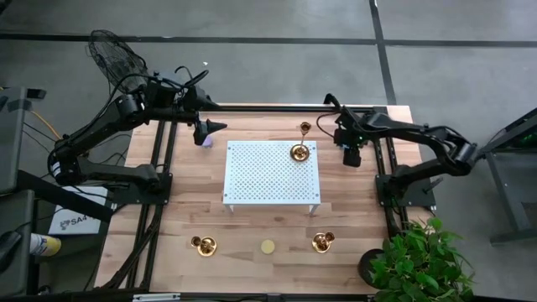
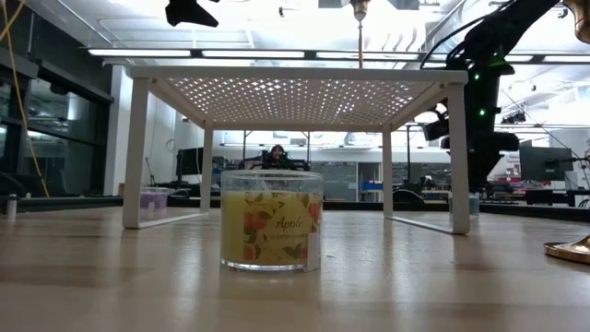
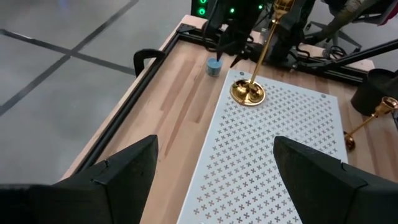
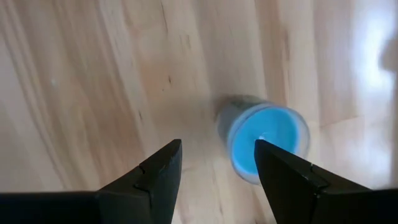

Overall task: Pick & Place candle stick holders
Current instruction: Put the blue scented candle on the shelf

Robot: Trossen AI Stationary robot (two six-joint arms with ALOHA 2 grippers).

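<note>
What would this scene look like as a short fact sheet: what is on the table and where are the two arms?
surface: wooden table
centre: white perforated rack
on the rack: one gold candle stick holder, upright, at its far right corner
on the table, near edge: two more gold holders, yellow candle between them
other candles: purple candle left of the rack, blue candle right of it
left end effector: open, raised by the rack's far left corner
right end effector: open, above the blue candle
</note>
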